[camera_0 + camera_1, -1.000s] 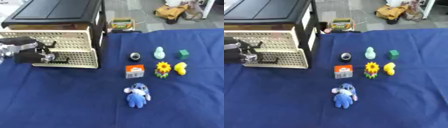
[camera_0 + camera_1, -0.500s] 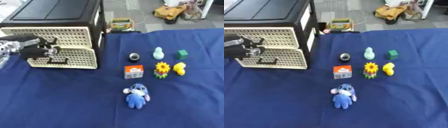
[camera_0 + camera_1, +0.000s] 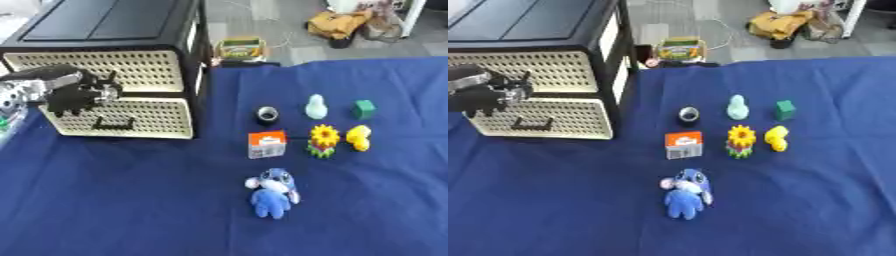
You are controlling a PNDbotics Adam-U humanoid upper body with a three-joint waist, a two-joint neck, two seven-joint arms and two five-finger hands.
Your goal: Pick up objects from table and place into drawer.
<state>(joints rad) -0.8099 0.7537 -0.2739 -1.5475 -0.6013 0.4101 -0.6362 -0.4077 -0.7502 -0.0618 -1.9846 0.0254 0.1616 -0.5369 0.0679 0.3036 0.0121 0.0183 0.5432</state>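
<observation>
A blue cloth covers my table, grey floor beyond. The plush toy, soft and blue, lies nearest me, below an orange box and a sunflower. My left hand is at the perforated cream drawer; whether its fingers grip, I cannot tell.

Grey floor beyond blue table
</observation>
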